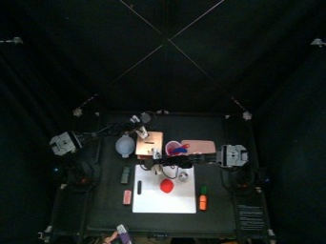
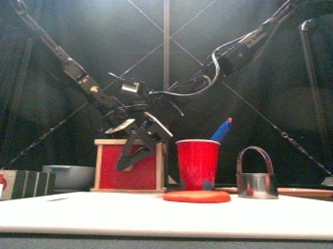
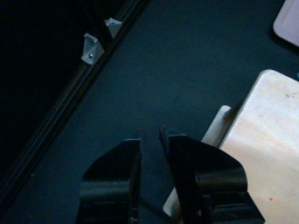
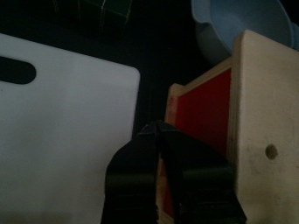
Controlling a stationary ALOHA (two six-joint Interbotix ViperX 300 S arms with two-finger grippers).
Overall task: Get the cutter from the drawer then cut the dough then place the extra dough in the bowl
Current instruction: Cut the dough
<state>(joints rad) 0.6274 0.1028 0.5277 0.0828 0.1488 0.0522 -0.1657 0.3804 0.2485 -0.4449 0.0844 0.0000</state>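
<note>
has the cutter (image 2: 256, 175) out, standing on the board (image 2: 143, 210) beside the cup (image 2: 198, 163); leaves dough (image 2: 197, 195) whole, bowl (image 2: 72, 175) unfilled. left pincer (image 3: 158, 138) narrow by the box (image 3: 267, 131), right pincer (image 4: 156, 131) narrow at the drawer (image 4: 205, 105).

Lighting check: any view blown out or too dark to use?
Top view: dark all round, only the board reads bright. Front view: board pale and bright across the foreground, glints on the cutter, cup and dough well lit. Left wrist view: darkest; left gripper, jaws shut, barely stands out from the table. Right wrist view: board and drawer front clearly lit.
</note>
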